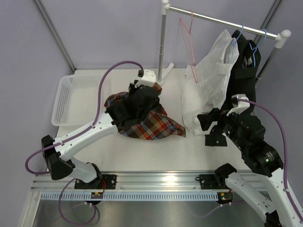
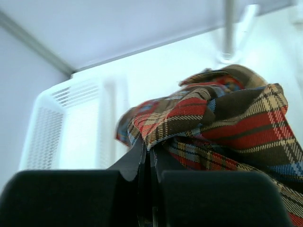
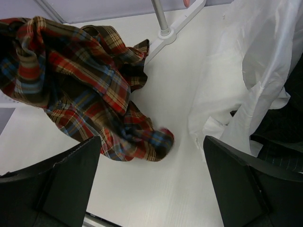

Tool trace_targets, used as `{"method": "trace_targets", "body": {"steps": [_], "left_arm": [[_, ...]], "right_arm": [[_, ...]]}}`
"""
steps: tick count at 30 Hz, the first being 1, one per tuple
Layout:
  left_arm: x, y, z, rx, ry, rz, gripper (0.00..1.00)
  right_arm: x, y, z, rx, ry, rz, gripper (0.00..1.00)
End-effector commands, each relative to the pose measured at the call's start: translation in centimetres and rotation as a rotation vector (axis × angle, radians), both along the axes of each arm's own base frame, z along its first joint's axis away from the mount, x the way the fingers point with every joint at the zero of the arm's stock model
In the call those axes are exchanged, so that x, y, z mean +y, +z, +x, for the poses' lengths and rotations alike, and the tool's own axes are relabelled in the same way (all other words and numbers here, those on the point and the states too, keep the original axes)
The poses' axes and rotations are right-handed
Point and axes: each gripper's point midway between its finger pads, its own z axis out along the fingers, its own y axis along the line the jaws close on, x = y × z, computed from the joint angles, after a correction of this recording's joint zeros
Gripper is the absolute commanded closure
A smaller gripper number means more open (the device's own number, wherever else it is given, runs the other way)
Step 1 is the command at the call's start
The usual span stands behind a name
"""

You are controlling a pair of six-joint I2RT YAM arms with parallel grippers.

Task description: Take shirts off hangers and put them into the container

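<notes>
Pinching plaid shirt (image 2: 213, 123), left fingers (image 2: 127, 169), hidden overhead

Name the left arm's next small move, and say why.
Probably let go of the shirt beside the shallow white plastic lattice basket. The left claw is shut on a fold of the red, orange and navy plaid button-up shirt, which is held up over the white table beside the basket.

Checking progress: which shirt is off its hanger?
The plaid shirt, lifted over the table, gripped by the left end effector; the white shirt and black shirt hang from the rail.
</notes>
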Motion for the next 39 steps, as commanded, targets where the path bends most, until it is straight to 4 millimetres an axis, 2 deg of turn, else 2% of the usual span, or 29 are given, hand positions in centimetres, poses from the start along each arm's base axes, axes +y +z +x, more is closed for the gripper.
{"method": "trace_targets", "body": {"steps": [1, 3, 4, 7, 8, 10, 13, 15, 18, 20, 21, 23, 24, 26, 27, 34, 36, 39], "left_arm": [[4.4, 0.6, 2.2, -0.024, 0.143, 0.032, 1.0], [5.7, -0.2, 3.0, -0.01, 0.18, 0.022, 1.0], [7.2, -1.3, 3.7, 0.003, 0.232, 0.02, 1.0], [9.2, -3.8, 4.5, 0.042, 0.289, 0.019, 1.0], [8.9, -5.3, 4.6, 0.069, 0.279, 0.012, 1.0], [8.3, -7.0, 4.7, 0.103, 0.263, 0.007, 1.0], [6.6, -10.8, 4.8, 0.187, 0.219, -0.039, 1.0], [5.6, -13.9, 4.4, 0.254, 0.201, -0.068, 1.0], [3.2, -16.6, 3.1, 0.31, 0.146, -0.079, 0.98], [2.2, -17.3, 2.6, 0.324, 0.119, -0.084, 0.88], [1.7, -17.8, 2.3, 0.338, 0.109, -0.09, 0.74], [1.2, -18.5, 2.0, 0.364, 0.094, -0.122, 0.56], [1.4, -19.1, 1.7, 0.374, 0.102, -0.124, 0.27], [1.8, -19.6, 1.5, 0.369, 0.119, -0.129, 0.06], [2.2, -20.2, 1.3, 0.377, 0.135, -0.133, 0.01], [3.6, -22.4, 1.2, 0.398, 0.215, -0.243, 0.01], [3.9, -24.1, 1.0, 0.432, 0.212, -0.292, 0.01], [4.1, -25.2, 1.4, 0.44, 0.219, -0.366, 0.01]], "right_arm": [[1.2, 0.3, 0.3, -0.021, 0.057, 0.011, 0.02], [1.9, 0.1, 0.2, -0.013, 0.092, 0.021, 0.02], [2.1, -0.2, 0.2, -0.004, 0.098, 0.027, 0.02], [2.7, -0.7, 0.1, 0.01, 0.127, 0.04, 0.02], [2.8, -1.0, 0.1, 0.013, 0.131, 0.042, 0.02], [2.9, -1.2, 0.2, 0.018, 0.133, 0.042, 0.02], [3.3, -1.6, 0.3, 0.027, 0.146, 0.05, 0.02], [3.5, -1.8, 0.3, 0.035, 0.151, 0.051, 0.02], [3.6, -2.7, 0.5, 0.052, 0.152, 0.046, 0.02], [3.7, -3.0, 0.5, 0.059, 0.154, 0.045, 0.02], [3.8, -3.2, 0.6, 0.064, 0.157, 0.044, 0.02], [3.9, -3.3, 0.5, 0.067, 0.167, 0.046, 0.02], [4.0, -3.3, 0.5, 0.067, 0.169, 0.046, 0.02], [4.0, -3.6, 0.4, 0.072, 0.173, 0.047, 0.02], [4.0, -3.8, 0.4, 0.076, 0.173, 0.044, 0.02], [4.6, -4.7, 0.3, 0.099, 0.202, 0.046, 0.02], [4.8, -5.0, 0.3, 0.105, 0.21, 0.046, 0.02], [4.8, -5.2, 0.3, 0.111, 0.215, 0.04, 0.02]]}}
